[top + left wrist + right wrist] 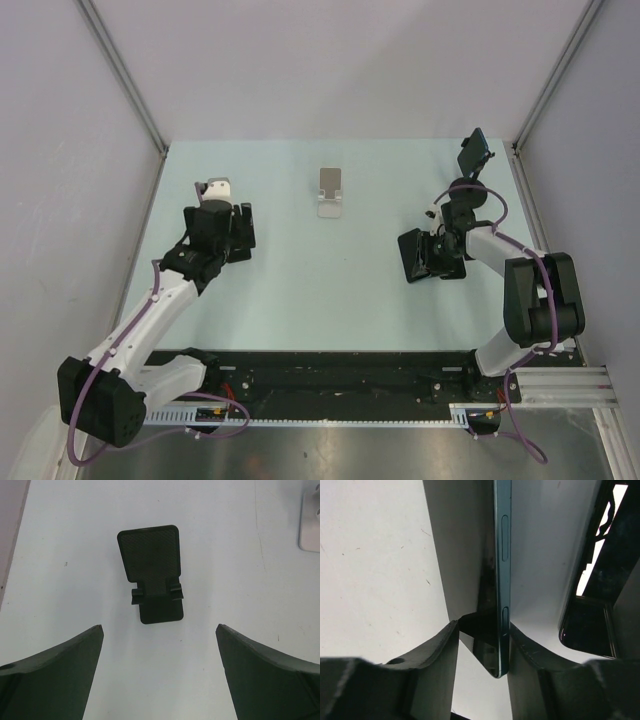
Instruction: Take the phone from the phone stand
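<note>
Right gripper [484, 630] opens around the phone [502, 555] edge-on, low at 3 o'clock.
Left gripper [160, 627] gapes wide before a black stand [152, 572]; silver stand [331, 192] sits clear at 12 o'clock; phone markings unreadable.

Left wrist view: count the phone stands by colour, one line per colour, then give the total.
Black phone stand: 1
Silver phone stand, cut off by the picture's edge: 1
Total: 2

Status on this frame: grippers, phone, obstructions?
Left gripper open over empty black stand. Right gripper opening around phone, edge-on. White stand apart, mid-table.
</note>
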